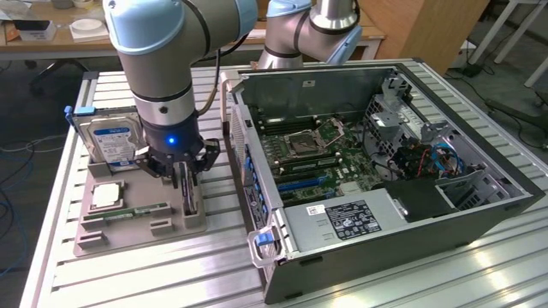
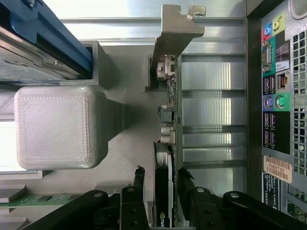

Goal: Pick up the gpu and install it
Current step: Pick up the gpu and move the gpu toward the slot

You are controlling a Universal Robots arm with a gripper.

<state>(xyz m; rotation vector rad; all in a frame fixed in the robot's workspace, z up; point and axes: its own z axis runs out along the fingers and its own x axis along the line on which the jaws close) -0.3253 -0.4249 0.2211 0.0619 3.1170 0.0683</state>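
The gpu point(image 1: 189, 200) is stood on edge in the grey holder point(image 1: 137, 234), at nine o'clock of the case point(image 1: 411, 244) in the exterior view, straddled by the gripper point(image 2: 163, 179), whose fingers point(image 2: 140, 179) are held part-open, not clamped

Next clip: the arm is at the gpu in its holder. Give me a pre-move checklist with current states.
1. end effector lined up over the gpu: ok.
2. fingers on both sides of the card: ok.
3. Grip closed on the gpu: not ok, a gap shows beside one finger.
4. gpu upright in the grey holder: ok.
5. hard drive apart from the end effector: ok.
6. computer case open, motherboard exposed: ok.
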